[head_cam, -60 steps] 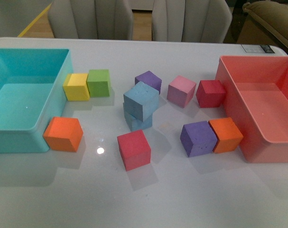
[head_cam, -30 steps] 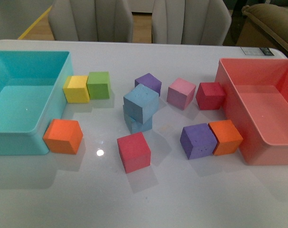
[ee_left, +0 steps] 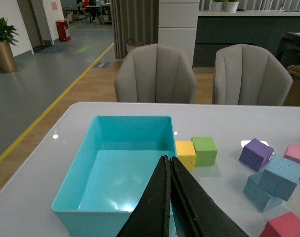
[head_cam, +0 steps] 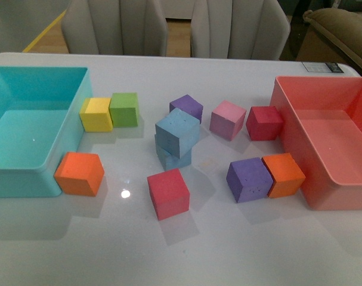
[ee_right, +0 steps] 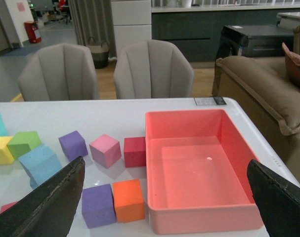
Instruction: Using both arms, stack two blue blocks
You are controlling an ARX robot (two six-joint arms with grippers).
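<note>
From the front, a glossy white table (head_cam: 240, 250) carried scattered foam cubes, with two grey chairs (head_cam: 240, 27) behind it and neither arm in sight. The blue blocks (head_cam: 176, 136) stood mid-table as a stack: the upper blue block (head_cam: 178, 128) sat twisted and overhanging the lower blue block (head_cam: 173, 156). Both were sky-blue, speckled and matte. A purple cube (head_cam: 186, 107) lay just behind them and a red cube (head_cam: 167, 193) in front. A turquoise bin (head_cam: 25, 173) stood at the table's left end, a coral bin (head_cam: 300, 155) at the right.

In the left wrist view, the left gripper (ee_left: 169, 197) was clenched, its black fingers pressed together on nothing, hanging above the turquoise bin's near wall. The stacked blue pair sat well off to its right, beyond a yellow cube (ee_left: 186, 154) and a green cube (ee_left: 204, 150). A grey floor with a yellow line ran behind the chairs.

In the right wrist view, the right gripper (ee_right: 164, 207) was spread wide and empty, one finger (ee_right: 51, 202) at each lower corner. The coral bin lay between and ahead of them; the blue stack was beside the left-hand finger. A sofa (ee_right: 258, 89) stood beyond the table.
</note>
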